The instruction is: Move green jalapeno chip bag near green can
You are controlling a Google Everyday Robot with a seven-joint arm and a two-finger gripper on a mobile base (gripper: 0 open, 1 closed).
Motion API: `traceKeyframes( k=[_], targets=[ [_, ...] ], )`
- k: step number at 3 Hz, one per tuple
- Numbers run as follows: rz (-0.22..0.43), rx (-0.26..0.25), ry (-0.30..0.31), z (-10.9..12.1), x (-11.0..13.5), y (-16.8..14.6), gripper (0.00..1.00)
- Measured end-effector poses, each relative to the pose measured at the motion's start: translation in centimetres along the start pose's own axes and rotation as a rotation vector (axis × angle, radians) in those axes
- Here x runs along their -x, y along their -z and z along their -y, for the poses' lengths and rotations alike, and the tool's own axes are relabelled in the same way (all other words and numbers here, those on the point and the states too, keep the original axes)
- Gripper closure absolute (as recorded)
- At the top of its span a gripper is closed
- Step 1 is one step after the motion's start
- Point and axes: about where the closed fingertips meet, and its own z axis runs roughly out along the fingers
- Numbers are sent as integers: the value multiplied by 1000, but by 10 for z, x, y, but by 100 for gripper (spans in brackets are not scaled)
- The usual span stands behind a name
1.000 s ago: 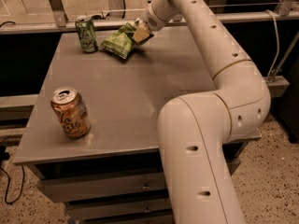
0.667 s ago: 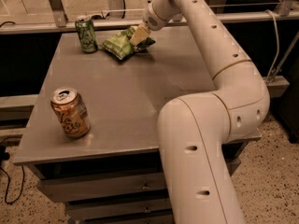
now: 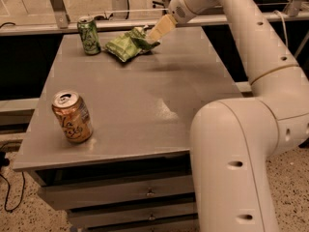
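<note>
The green jalapeno chip bag (image 3: 126,45) is a crinkled light-green bag lying at the far side of the grey table (image 3: 145,105). It lies just right of the green can (image 3: 89,35), which stands upright at the far left corner, with a small gap between them. My gripper (image 3: 153,35) reaches in from the upper right. It is open above and to the right of the bag's right end, which is slightly lifted while the rest of the bag rests on the table.
An orange-and-tan can (image 3: 72,117) stands upright near the table's front left edge. My arm's large white links (image 3: 236,144) fill the right foreground over the table's right side. A metal rail (image 3: 120,13) runs behind the table. Drawers (image 3: 149,192) sit below the top.
My gripper has opened wider. It has moved up and to the right, away from the bag, and the bag stays beside the green can.
</note>
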Motion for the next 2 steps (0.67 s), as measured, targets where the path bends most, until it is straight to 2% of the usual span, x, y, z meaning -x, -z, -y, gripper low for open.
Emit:
traceKeyframes(
  k=[1, 2],
  targets=[
    [106, -63, -50, 13, -18, 80, 0],
    [234, -113, -97, 8, -30, 142, 0]
  ],
)
